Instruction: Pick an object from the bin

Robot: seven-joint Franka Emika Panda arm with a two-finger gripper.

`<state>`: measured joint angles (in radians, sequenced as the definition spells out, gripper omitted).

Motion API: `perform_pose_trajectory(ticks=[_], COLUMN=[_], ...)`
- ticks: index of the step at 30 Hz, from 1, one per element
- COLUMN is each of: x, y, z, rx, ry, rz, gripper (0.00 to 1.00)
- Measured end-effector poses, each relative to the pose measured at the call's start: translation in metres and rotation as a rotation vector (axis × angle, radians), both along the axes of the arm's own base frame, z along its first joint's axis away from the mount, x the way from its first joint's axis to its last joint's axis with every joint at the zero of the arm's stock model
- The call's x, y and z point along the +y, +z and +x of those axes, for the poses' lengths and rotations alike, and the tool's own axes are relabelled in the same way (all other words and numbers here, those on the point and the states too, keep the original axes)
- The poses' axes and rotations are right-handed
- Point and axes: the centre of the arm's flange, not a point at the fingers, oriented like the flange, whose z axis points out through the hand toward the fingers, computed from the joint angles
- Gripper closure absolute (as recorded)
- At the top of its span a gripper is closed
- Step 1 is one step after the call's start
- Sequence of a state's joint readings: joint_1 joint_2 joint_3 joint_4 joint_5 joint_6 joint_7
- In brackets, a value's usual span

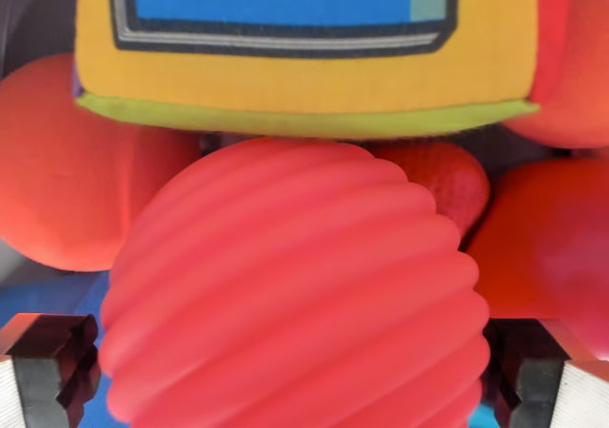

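Wrist view. My gripper [293,371] shows only as two dark fingertips [43,361] at the bottom corners, one on the wrist view's left, one on the wrist view's right. They stand wide apart, and a ribbed red ball [295,290] fills the gap between them. The ball's sides lie just beside both tips; whether either pad actually touches it I cannot tell, since the ball's bulge hides the contact lines. I read the jaws as apart and bracketing the ball, not clamped on it.

Beyond the ball, ahead of the fingers, lies a soft yellow block [304,86] with a blue panel and a green lower edge; its edge overlaps the ball's far side. Smooth orange-red balls and a toy strawberry crowd round: one [67,162] ball ahead and to the wrist view's left, the strawberry tucked behind the ribbed ball's right shoulder, another [547,238] ball just beside the right fingertip. A patch of blue floor [52,295], which I take to be the bin's bottom, shows near the left tip.

Progress, as I judge it: the choice and the approach look done, with the ribbed ball centred in the grasp. Closing, lifting and clearing the neighbours remain. Nothing here shows the ball raised off the pile.
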<state>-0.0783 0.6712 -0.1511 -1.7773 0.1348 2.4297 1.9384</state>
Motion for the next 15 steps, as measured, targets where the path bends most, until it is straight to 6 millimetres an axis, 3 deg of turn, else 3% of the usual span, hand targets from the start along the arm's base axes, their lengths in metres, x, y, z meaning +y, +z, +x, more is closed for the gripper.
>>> perform_pose_trajectory(ticks=[8,9,15], x=[0.0,0.0,0.0], y=[-0.013,-0.014,-0.014], z=[0.001,0.001,0.001], rx=[-0.003,-0.003,-0.003], ry=[0.0,0.0,0.0], rz=[0.0,0.0,0.0], gripper=[0.0,1.0,1.0])
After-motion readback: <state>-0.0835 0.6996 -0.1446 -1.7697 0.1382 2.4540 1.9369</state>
